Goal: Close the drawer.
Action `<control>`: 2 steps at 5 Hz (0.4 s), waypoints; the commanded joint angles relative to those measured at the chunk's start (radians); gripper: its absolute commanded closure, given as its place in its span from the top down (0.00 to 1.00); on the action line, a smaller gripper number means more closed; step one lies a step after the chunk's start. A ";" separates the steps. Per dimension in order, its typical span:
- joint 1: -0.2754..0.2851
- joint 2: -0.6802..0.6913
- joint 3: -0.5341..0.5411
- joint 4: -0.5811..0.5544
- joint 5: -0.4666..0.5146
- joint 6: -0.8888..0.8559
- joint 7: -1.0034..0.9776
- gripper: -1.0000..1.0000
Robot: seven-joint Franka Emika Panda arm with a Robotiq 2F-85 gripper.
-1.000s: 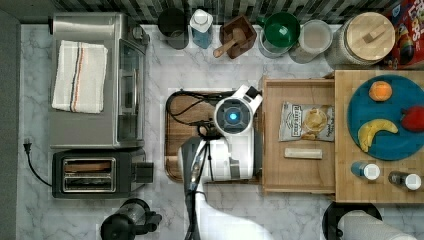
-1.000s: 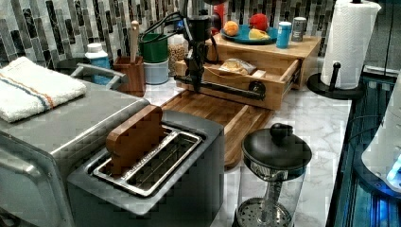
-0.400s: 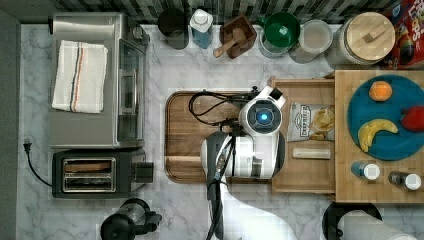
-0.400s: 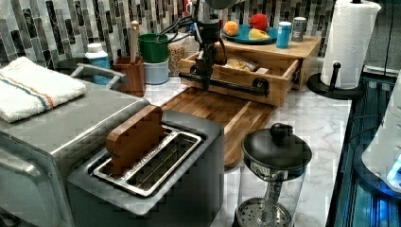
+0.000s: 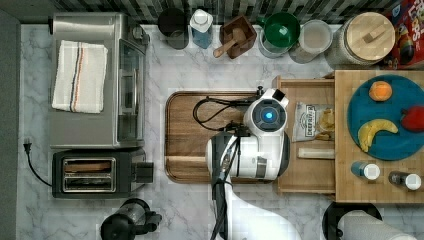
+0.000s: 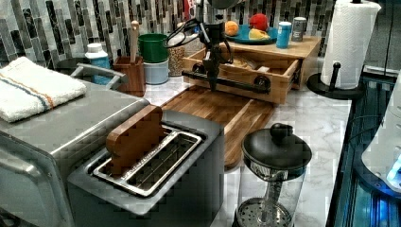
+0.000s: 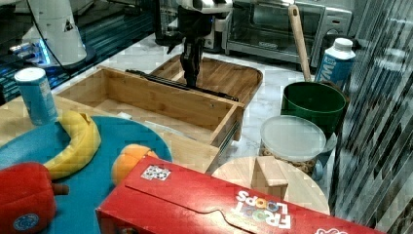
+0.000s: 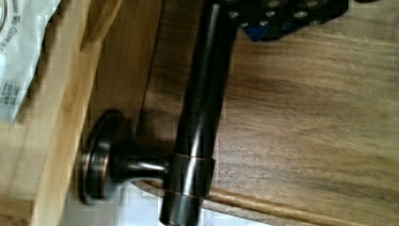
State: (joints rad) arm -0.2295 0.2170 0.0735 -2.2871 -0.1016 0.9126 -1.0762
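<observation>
**Desk:** Start at the top view's left. What has changed?

**Photographer:** The brown tray (image 5: 200, 135) lies where it did. A second ago the arm hung over it; now the arm has swung toward the top view's right and stands at the drawer's front. In the left view the gripper (image 6: 211, 71) points down, right at the dark bar handle (image 6: 227, 81), seemingly touching it. The gripper is closed; whether it has hold of the bar, I cannot tell.

**Desk:** And the drawer itself?

**Photographer:** The drawer (image 5: 310, 170) sits between the tray and the butcher-block top (image 5: 350, 185), its front a shade nearer that top than it was a second ago. Most of it still juts out, with a snack bag (image 5: 312, 121) and a pale stick lying inside.

**Desk:** So where does the job stand?

**Photographer:** The push looks begun, not finished. By my reading, the arm must keep driving the front toward the top view's right until it meets the cabinet under the blue plate (image 5: 395, 145).
</observation>
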 commanded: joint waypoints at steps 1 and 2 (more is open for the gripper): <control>-0.185 0.072 -0.124 0.179 0.002 0.008 -0.239 0.00; -0.246 0.103 -0.123 0.219 0.012 0.023 -0.312 0.00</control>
State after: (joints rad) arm -0.3630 0.3003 0.0588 -2.1953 -0.0804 0.9214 -1.2812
